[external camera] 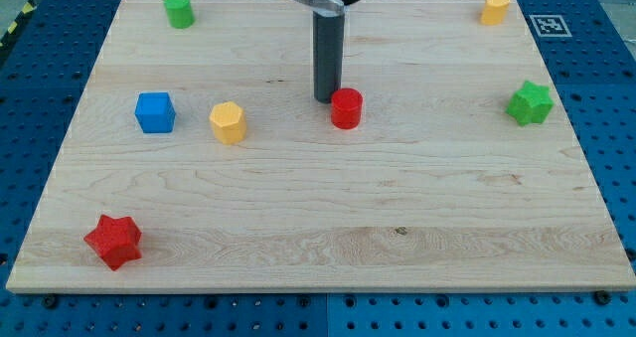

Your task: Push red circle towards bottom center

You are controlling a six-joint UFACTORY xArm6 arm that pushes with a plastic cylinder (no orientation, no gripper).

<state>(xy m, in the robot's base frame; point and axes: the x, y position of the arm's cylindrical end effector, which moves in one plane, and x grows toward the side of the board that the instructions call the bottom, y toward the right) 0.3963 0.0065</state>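
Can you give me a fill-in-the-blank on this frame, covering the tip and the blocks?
1. My tip sits just to the upper ____ of the red circle.
2. The block nearest the board's bottom-left corner is a red ____.
3. Beside the blue cube, on its right, stands a ____ block.
4. At the top-left stands a ____ cylinder.

Missing words: left; star; yellow; green
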